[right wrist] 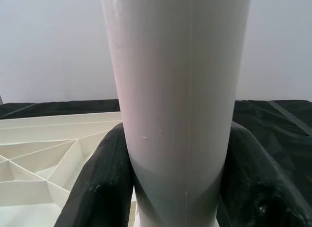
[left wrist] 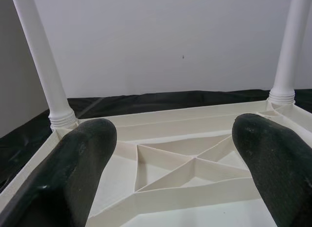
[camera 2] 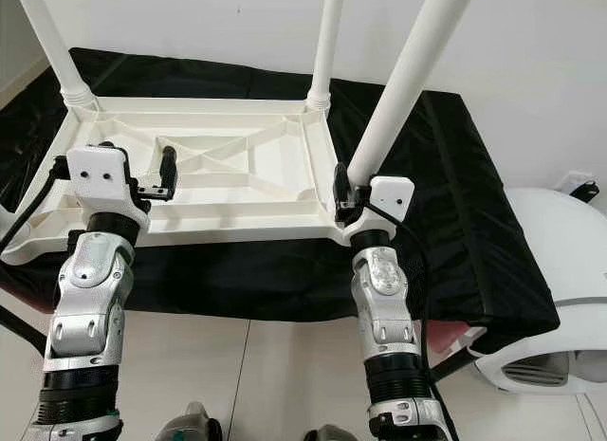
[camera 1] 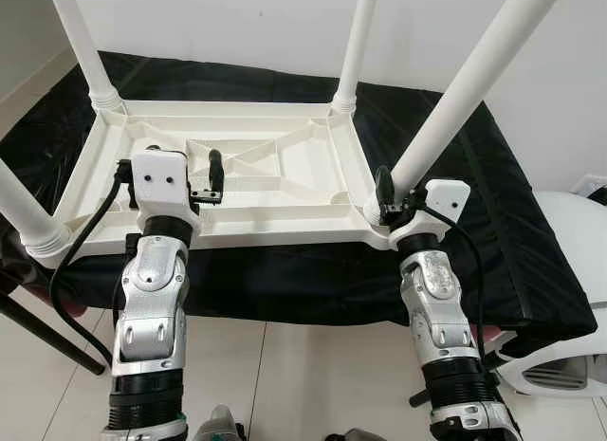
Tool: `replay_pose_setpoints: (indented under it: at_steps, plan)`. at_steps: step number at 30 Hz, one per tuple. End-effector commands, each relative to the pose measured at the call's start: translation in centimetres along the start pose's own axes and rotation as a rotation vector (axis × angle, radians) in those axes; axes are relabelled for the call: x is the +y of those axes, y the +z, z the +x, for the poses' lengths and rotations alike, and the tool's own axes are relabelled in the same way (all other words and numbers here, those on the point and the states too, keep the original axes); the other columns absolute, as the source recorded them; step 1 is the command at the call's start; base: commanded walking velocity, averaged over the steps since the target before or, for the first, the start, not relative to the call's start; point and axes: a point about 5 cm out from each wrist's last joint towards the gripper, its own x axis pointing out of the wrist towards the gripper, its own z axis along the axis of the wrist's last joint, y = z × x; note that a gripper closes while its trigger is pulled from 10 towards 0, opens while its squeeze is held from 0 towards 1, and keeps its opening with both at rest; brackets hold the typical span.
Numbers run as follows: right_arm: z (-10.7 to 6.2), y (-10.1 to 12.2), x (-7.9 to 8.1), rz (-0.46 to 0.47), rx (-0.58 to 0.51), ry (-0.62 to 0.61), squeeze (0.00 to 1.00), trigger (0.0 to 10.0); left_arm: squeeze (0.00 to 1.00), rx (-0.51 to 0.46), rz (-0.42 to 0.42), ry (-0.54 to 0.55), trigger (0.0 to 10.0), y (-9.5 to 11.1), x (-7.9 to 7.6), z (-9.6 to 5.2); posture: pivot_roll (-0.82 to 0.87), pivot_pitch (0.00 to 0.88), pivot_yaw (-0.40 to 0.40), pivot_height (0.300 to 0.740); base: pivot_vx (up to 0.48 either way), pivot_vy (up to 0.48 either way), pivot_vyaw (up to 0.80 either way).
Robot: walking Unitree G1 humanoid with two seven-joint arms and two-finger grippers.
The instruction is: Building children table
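Note:
A white plastic children's table (camera 1: 237,190) lies upside down on a black-covered surface (camera 1: 512,242), its ribbed underside facing up. Legs stand at the far left corner (camera 1: 87,52), the far right corner (camera 1: 356,47), the near left corner (camera 1: 19,209) and the near right corner (camera 1: 469,81). My right gripper (right wrist: 175,158) is shut on the base of the near right leg (right wrist: 178,80), a black finger (camera 1: 384,185) on either side. My left gripper (left wrist: 175,134) hovers open over the near left part of the underside, with nothing between its fingers (camera 1: 216,169).
A white wall rises right behind the covered surface. A white rounded appliance (camera 1: 569,270) sits close at the right, beside my right arm. Dark stand legs (camera 1: 47,337) slant across the tiled floor at the left.

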Motion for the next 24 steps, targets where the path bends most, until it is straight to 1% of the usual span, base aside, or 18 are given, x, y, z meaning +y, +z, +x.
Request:
replay_pose_setpoints:
  at_steps: [1,3,7,9,11,13,14,17,24]
  plan:
    - [0.0,0.2,-0.3,-0.015,-0.005,-0.003,0.00,10.0,0.00,-0.022,-0.021,-0.003,10.0,0.3,-0.2,-0.2,0.06,0.000,-0.039,0.740,0.000,0.000,0.00]
    - [-0.2,0.1,-0.1,-0.021,0.001,0.012,0.00,10.0,0.00,0.007,-0.061,0.009,10.0,-0.4,-0.2,-0.7,0.06,0.000,-0.047,0.740,0.000,0.000,0.00]
    - [-0.2,0.0,-0.1,-0.021,0.002,0.016,0.00,10.0,0.00,0.012,-0.073,0.013,10.0,-0.6,-0.2,-0.8,0.06,0.000,-0.047,0.740,0.000,0.000,0.00]
    - [-0.5,-0.5,-0.3,-0.035,0.015,0.043,0.00,10.0,0.00,0.034,-0.085,0.009,10.0,-1.4,-0.3,-1.1,0.06,0.000,-0.055,0.740,0.000,0.000,0.00]
    - [-0.5,-0.5,-0.3,-0.035,0.015,0.043,0.00,10.0,0.00,0.034,-0.085,0.009,10.0,-1.4,-0.3,-1.1,0.06,0.000,-0.055,0.740,0.000,0.000,0.00]
    - [-0.7,-1.1,-0.7,-0.055,0.030,0.064,0.00,10.0,0.00,0.055,-0.081,-0.017,10.0,-2.2,-0.8,-1.4,0.06,0.000,-0.058,0.740,0.000,0.000,0.00]
    - [-0.7,-1.1,-0.7,-0.055,0.030,0.064,0.00,10.0,0.00,0.055,-0.081,-0.017,10.0,-2.2,-0.8,-1.4,0.06,0.000,-0.058,0.740,0.000,0.000,0.00]
    - [-0.5,-0.9,-0.9,-0.058,0.019,0.079,0.00,10.0,0.00,0.044,-0.055,-0.067,10.0,-2.2,-1.4,-1.5,0.06,0.000,-0.057,0.740,0.000,0.000,0.00]
    - [-0.4,-0.7,-0.9,-0.066,0.011,0.079,0.00,10.0,0.00,0.046,-0.045,-0.097,10.0,-2.3,-1.6,-1.6,0.05,0.000,-0.049,0.740,0.000,0.000,0.00]
